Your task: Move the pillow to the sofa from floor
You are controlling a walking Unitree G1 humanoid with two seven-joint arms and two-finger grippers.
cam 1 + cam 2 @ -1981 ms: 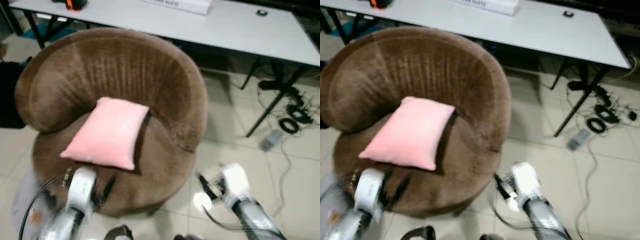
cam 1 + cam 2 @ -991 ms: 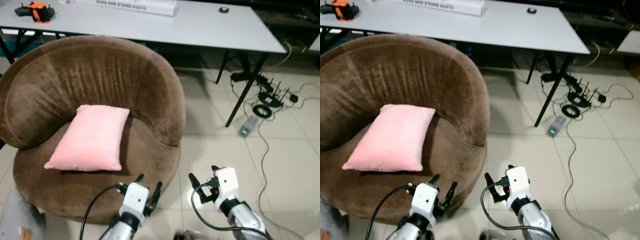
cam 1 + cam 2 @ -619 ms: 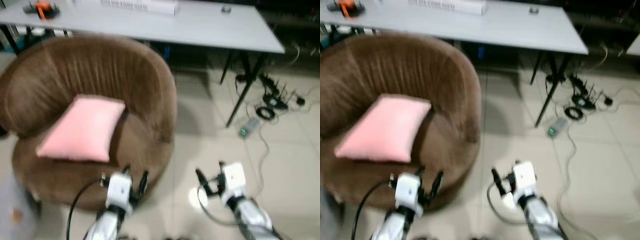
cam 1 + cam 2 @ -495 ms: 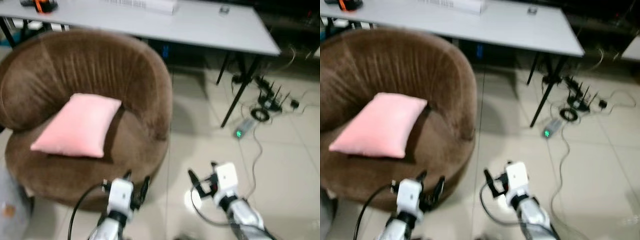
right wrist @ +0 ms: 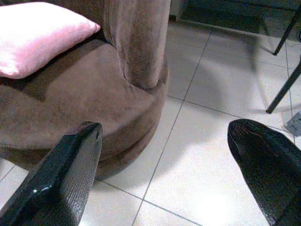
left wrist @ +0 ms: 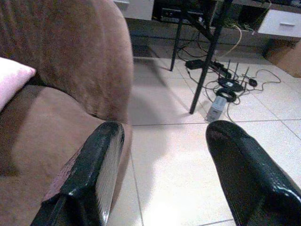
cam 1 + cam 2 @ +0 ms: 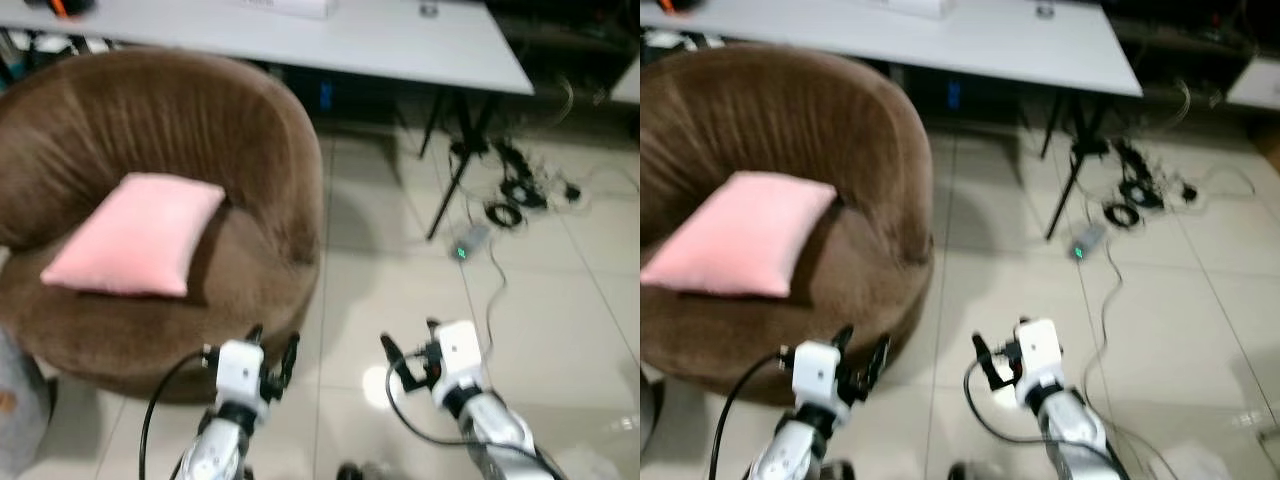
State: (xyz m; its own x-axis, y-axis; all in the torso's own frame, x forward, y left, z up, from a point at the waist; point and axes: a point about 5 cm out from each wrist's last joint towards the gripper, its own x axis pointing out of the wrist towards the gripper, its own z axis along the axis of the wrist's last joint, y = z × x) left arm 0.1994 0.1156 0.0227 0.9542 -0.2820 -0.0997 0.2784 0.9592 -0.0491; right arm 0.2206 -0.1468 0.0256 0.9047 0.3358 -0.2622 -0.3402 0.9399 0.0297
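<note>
While beyond left gripper (image 7: pixel 272 358), pillow (image 7: pixel 133 236) on sofa (image 7: pixel 240 140).

Indoor room, part lounge, part workspace; likely a home or office corner used for testing. Floor (image 7: pixel 560 330) of pale glossy tiles with grout lines. Round brown plush sofa (image 7: pixel 190 130), tub-shaped, with a pink pillow (image 7: pixel 135 235) on its seat. Behind the sofa, a long white tabletop (image 7: pixel 400 40) on black metal legs (image 7: pixel 450 180), with a white box (image 7: pixel 285 6) on it. On the floor right of the sofa, under the tabletop's end, a tangle of black cables (image 7: pixel 520 190) and a small device with a green light (image 7: pixel 465 245). Beyond, seen from the left wrist, a white drawer unit (image 6: pixel 282 23).
</note>
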